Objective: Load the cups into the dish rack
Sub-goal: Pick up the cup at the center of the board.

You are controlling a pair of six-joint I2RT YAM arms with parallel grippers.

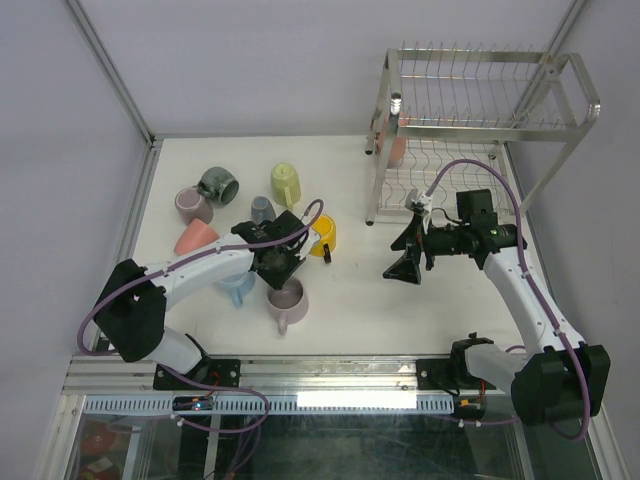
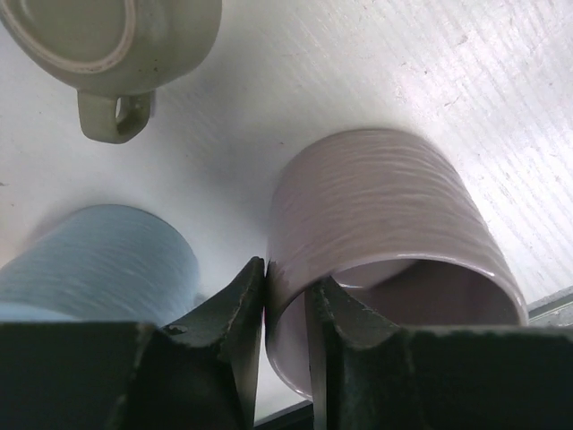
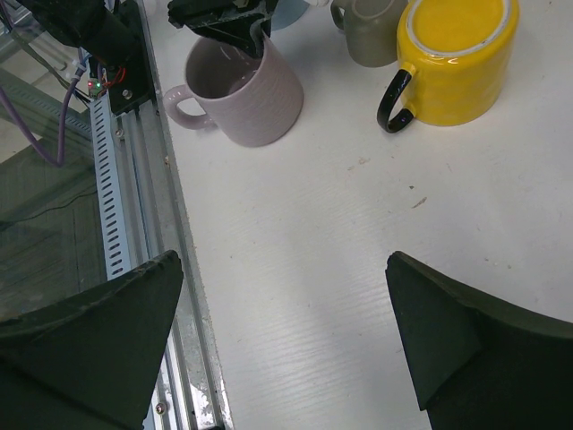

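Note:
My left gripper [image 1: 278,262] is shut on the rim wall of a mauve mug [image 1: 286,302], one finger inside and one outside [image 2: 286,296]. The mug [image 2: 376,206] stands upright near the table's front edge and also shows in the right wrist view [image 3: 246,90]. A light blue cup [image 2: 98,264] lies just left of it. My right gripper [image 1: 405,262] is open and empty over bare table [image 3: 285,305]. The chrome dish rack [image 1: 480,120] stands at the far right with a salmon cup [image 1: 396,150] on its lower shelf.
Loose cups lie left of centre: dark grey-green [image 1: 217,184], pale yellow-green [image 1: 286,183], mauve [image 1: 192,205], salmon pink [image 1: 196,237], grey-blue [image 1: 262,209], yellow with a black handle [image 1: 323,237]. The table's front rail [image 3: 112,179] runs close to the mauve mug.

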